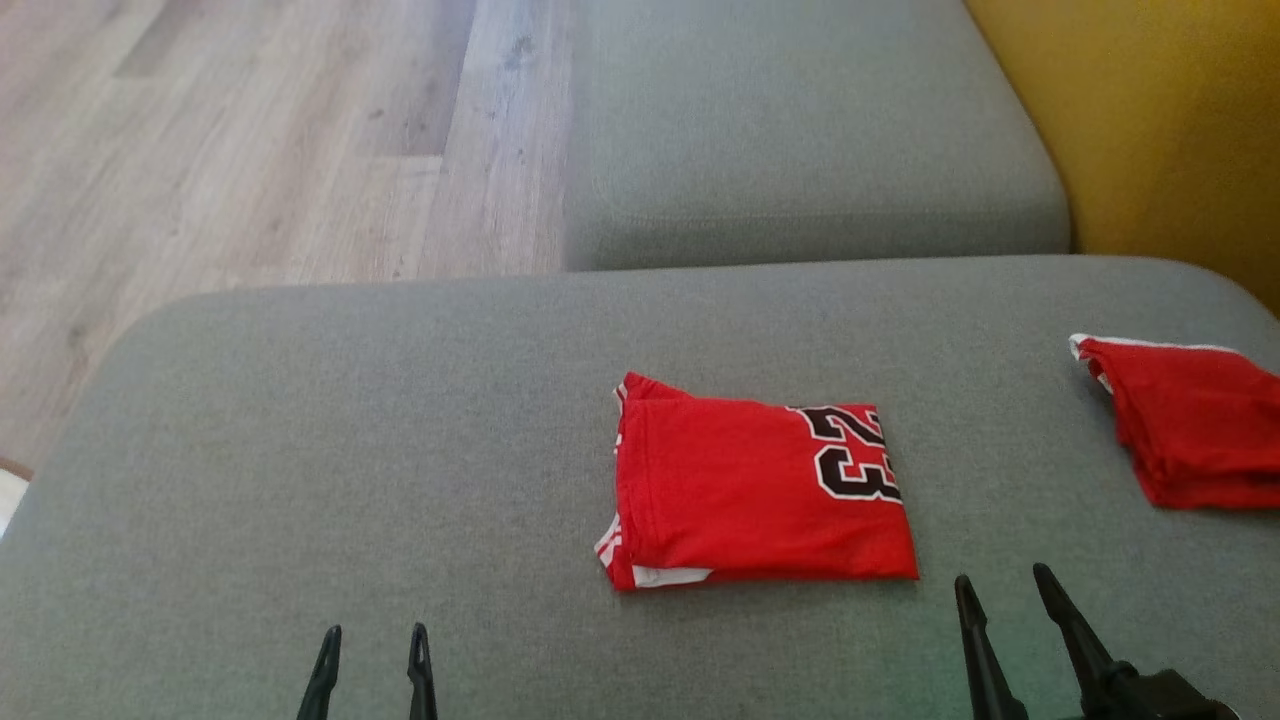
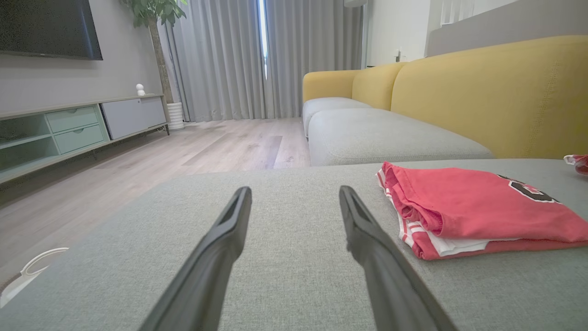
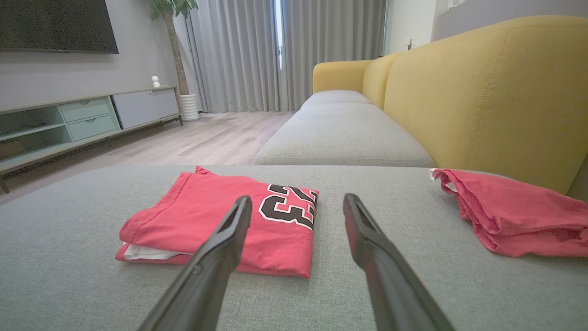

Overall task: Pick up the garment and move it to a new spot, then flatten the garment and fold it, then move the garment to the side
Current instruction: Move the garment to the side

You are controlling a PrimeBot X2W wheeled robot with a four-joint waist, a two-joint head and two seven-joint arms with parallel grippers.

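Left gripper (image 1: 375,632) rises from the bottom edge of the head view, its two dark fingers parted with nothing between them, above the grey cushion (image 1: 300,430); its body is cut off below the frame. Ahead of it and off to its right lies the garment (image 1: 745,495), a red jersey folded into a rectangle, flat on the cushion and touching neither gripper. A black number 23 shows on top and white trim peeks out at the near left corner, while the inner layers are hidden by the fold. The right gripper (image 1: 1001,578) stands near the garment's near right corner, its two fingers likewise spread and empty, its wrist partly cut off. Further ahead and to its right sits a second red piece (image 1: 1185,420), also folded; the frame edge cuts its far side, so any print cannot be made out. That makes two grippers, two red pieces of clothing and two grey cushions, the far cushion (image 1: 800,130) lying beyond the first.
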